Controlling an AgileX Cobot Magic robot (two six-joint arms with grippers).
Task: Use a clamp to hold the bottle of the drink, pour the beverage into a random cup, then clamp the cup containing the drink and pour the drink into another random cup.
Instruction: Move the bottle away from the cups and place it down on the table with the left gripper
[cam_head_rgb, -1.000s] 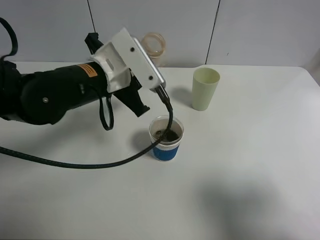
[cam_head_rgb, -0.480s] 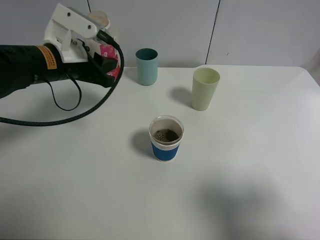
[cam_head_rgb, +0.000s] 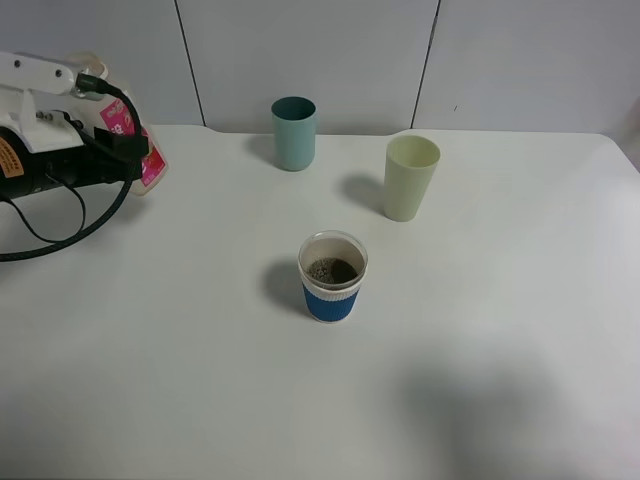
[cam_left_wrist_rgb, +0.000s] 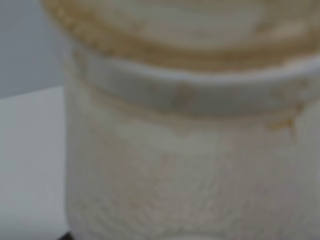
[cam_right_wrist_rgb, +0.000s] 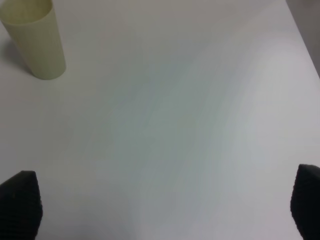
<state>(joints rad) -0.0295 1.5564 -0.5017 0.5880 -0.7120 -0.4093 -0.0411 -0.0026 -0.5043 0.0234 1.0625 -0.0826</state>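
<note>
The white bench (cam_head_rgb: 500, 360) fills most of the high view. At its far left edge the glossy black left arm (cam_head_rgb: 45, 172) reaches in, with a white camera mount on top and a black cable (cam_head_rgb: 60, 238) looping below it onto the bench. The left clamp (cam_head_rgb: 118, 152) sits at the arm's tip, its fingers clenched on the bottle of the drink (cam_head_rgb: 150, 168), which leans by the bench's left rear corner, well apart from every cup. Whether its base touches the bench cannot be told.

The right clamp (cam_right_wrist_rgb: 162, 205) shows only in its own wrist view. Its dark fingers (cam_right_wrist_rgb: 20, 206) are spread wide and released over bare bench.

The tall pale green cup (cam_head_rgb: 411, 178) stands upright right of centre towards the back. The teal cup (cam_head_rgb: 293, 133) stands upright to its left, near the rear edge.

The left wrist view shows the bottle's wide neck blurred and very close, with brownish residue under the rim.

The blue-sleeved cup (cam_head_rgb: 331, 277) stands upright mid-bench, in front of the other two. The dark brown beverage (cam_head_rgb: 333, 270) lies in its bottom.
</note>
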